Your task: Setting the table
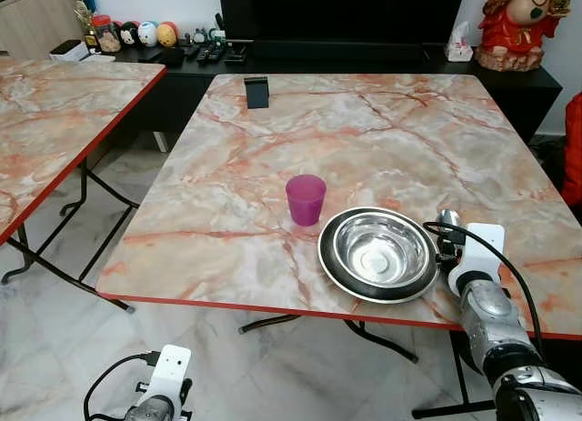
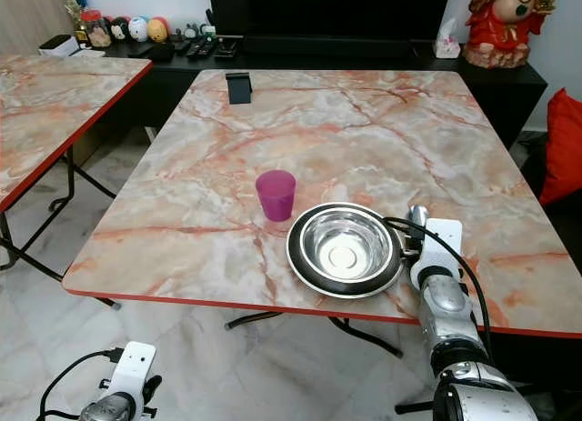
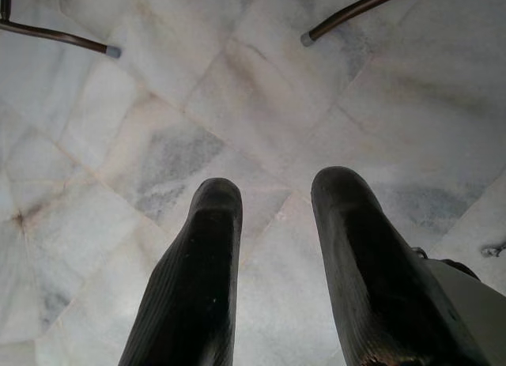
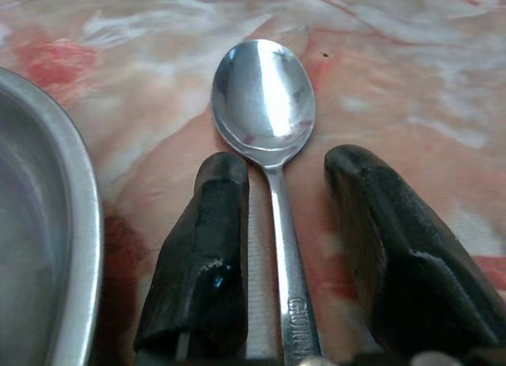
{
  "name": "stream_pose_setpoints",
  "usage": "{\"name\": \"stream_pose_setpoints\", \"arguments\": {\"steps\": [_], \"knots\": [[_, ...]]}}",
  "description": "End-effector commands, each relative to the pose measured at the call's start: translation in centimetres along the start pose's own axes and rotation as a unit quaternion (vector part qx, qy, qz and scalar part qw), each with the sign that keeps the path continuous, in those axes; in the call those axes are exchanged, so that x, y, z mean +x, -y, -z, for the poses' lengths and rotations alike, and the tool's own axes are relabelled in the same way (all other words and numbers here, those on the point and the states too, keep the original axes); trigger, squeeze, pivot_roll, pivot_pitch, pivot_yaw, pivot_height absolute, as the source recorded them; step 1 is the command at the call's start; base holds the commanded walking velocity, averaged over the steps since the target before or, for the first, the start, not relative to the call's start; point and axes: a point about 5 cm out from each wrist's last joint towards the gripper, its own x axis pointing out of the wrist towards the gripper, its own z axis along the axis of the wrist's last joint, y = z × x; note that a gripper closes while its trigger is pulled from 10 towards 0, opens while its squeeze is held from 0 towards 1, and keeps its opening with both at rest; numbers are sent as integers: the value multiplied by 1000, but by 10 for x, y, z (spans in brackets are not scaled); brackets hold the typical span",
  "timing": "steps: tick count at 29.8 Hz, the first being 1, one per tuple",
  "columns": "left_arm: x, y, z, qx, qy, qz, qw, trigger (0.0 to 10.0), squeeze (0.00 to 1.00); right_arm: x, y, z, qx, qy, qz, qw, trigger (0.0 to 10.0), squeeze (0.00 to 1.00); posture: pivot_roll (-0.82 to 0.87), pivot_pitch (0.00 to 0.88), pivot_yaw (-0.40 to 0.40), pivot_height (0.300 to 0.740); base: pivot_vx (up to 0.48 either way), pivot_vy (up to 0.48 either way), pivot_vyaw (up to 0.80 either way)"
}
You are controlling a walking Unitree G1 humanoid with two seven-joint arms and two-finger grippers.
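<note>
Spoon [image 4: 269, 121] between spread fingers [image 4: 205, 247].

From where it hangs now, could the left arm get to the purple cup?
Probably not as things stand. The left gripper hangs below the table edge, over the floor; the purple cup stands further in, beside the steel bowl. It would have to lift first.

Even, bright daylight is spread across both eye views, and little shadow is cast. Glare is caught in the steel bowl [image 1: 379, 252]. Just ahead of the right gripper [image 4: 285, 184], a sharp highlight is seen on the spoon [image 4: 265, 97]; the fingertips [image 4: 217, 224] are softly blurred.
</note>
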Motion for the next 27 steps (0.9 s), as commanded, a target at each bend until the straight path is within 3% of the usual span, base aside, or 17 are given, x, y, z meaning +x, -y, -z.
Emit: {"name": "stream_pose_setpoints", "arguments": {"steps": [1, 27], "knots": [[-1, -4, 3, 16, -2, 1, 1000, 10000, 0, -2, -1, 4, 3, 1, 4, 1000, 10000, 0, 61, 8, 48, 740, 0, 0, 0], [0, 0, 1, 18, 1, 5, 1000, 10000, 0, -4, 1, -11, 25, 77, 28, 996, 10000, 0, 55, 1, 47, 740, 0, 0, 0]]}}
